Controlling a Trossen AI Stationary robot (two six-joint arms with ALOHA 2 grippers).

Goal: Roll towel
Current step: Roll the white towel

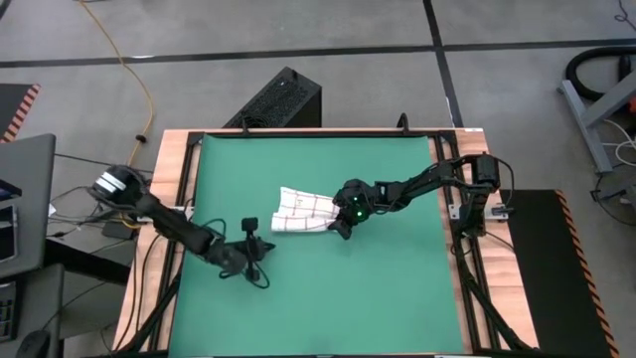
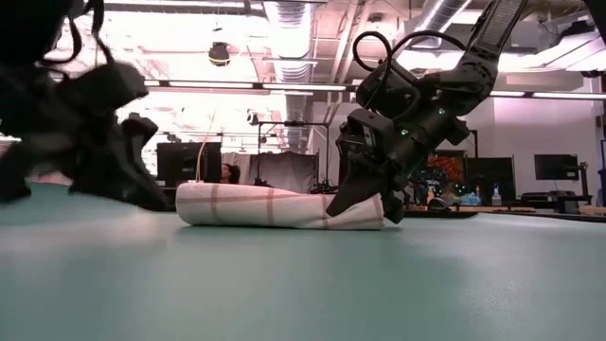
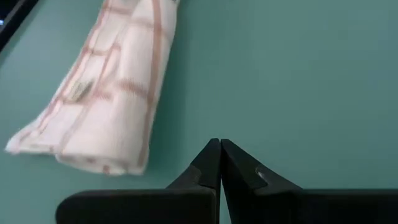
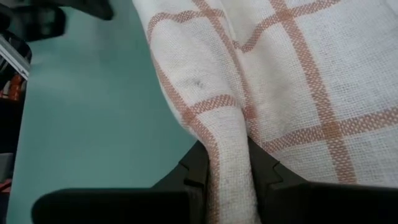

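The towel (image 1: 298, 210) lay rolled near the middle of the green mat (image 1: 397, 288) on the counter. The right gripper (image 1: 341, 227) was at its end nearer the right arm, fingers (image 4: 193, 168) pinching a fold of the cloth. The left gripper (image 1: 250, 225) hovered just beside the towel's other end, apart from it, fingers (image 3: 208, 165) closed on nothing.

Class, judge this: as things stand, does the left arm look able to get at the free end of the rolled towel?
Probably yes. The left gripper, shut, hovers beside the towel with only bare green mat between; the right gripper pinches the opposite end.
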